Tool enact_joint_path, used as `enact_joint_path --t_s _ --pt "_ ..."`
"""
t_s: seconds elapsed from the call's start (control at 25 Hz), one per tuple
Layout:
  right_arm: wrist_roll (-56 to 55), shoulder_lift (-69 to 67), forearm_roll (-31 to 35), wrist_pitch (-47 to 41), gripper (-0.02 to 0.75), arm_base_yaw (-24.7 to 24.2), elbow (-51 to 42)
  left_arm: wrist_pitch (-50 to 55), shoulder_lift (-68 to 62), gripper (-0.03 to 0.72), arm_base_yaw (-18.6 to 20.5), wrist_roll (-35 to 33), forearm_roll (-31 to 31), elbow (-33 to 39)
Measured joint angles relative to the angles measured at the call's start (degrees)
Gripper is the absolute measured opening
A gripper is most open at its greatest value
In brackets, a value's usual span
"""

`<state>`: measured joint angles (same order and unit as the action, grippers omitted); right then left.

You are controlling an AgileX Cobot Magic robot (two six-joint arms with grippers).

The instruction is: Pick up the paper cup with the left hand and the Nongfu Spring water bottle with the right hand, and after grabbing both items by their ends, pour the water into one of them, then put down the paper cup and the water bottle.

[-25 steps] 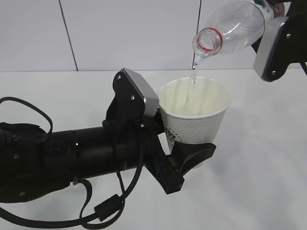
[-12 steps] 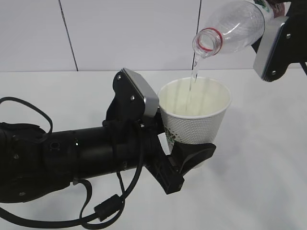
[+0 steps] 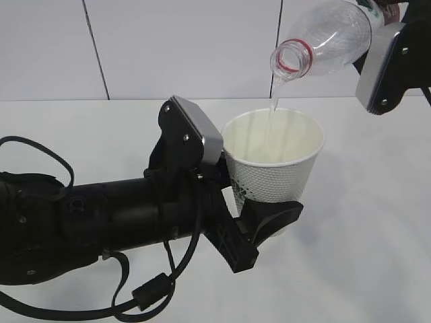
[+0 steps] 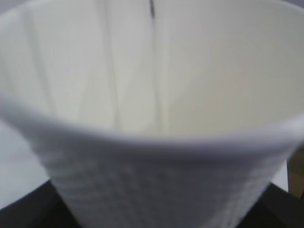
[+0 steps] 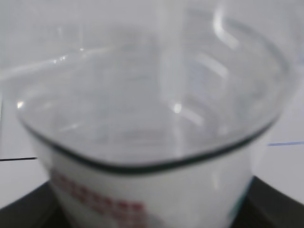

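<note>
The white dimpled paper cup (image 3: 273, 158) is held upright above the table, with my left gripper (image 3: 259, 215) shut on its lower wall. In the left wrist view the paper cup (image 4: 156, 142) fills the frame, its pale inside showing. At the top right the Nongfu Spring water bottle (image 3: 330, 37) is tilted mouth-down over the cup, red neck ring lowest. My right gripper (image 3: 384, 30) is shut on its labelled end, partly cut off by the frame edge. A thin stream of water (image 3: 273, 101) falls from the mouth into the cup. The bottle (image 5: 152, 133) fills the right wrist view.
A white table (image 3: 363, 256) lies under both arms, with a white panelled wall (image 3: 168, 47) behind. The thick black left arm (image 3: 81, 229) with its looping cables spans the lower left.
The bottle and cup stay in the same places. Water keeps running from the bottle into the cup.
</note>
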<state>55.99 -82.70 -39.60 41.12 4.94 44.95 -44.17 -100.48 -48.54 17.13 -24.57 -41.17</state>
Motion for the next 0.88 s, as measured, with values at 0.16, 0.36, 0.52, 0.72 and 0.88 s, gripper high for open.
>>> enact_joint_path --t_s 0.16,0.36,0.52,0.72,0.88 --pt "0.00 0.00 0.00 0.00 0.503 0.00 0.00 0.00 0.00 0.561 0.00 0.00 0.00 0.00" --pt "0.04 0.00 0.00 0.00 0.503 0.00 0.00 0.00 0.00 0.561 0.00 0.00 0.00 0.00" --pt "0.13 0.00 0.00 0.00 0.503 0.00 0.00 0.00 0.00 0.561 0.00 0.00 0.00 0.00" --pt "0.13 0.00 0.00 0.00 0.503 0.00 0.00 0.00 0.00 0.561 0.00 0.00 0.00 0.00" --pt "0.24 0.00 0.00 0.00 0.503 0.00 0.00 0.13 0.00 0.561 0.00 0.00 0.00 0.00"
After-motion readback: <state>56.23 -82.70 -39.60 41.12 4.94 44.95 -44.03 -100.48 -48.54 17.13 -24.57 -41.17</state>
